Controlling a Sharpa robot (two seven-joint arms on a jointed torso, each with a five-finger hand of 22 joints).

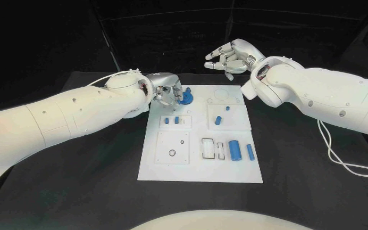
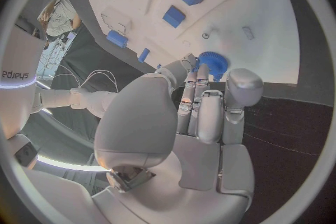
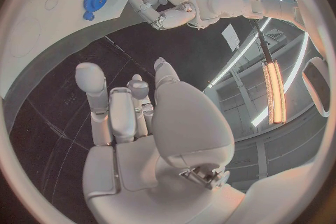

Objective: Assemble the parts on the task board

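At the upper left of the task board (image 1: 230, 172), my left hand (image 1: 165, 92) holds a small blue part in its fingertips beside the blue gear (image 1: 187, 98), a light, rigid, slippery part best pinched at its toothed rim, while my right hand (image 1: 230, 58) hovers, loosely curled and empty.

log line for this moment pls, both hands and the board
left hand: small blue part in fingertips, beside blue round part on far left corner of task board | right hand: raised beyond board, holding nothing | other blue parts: lying on board
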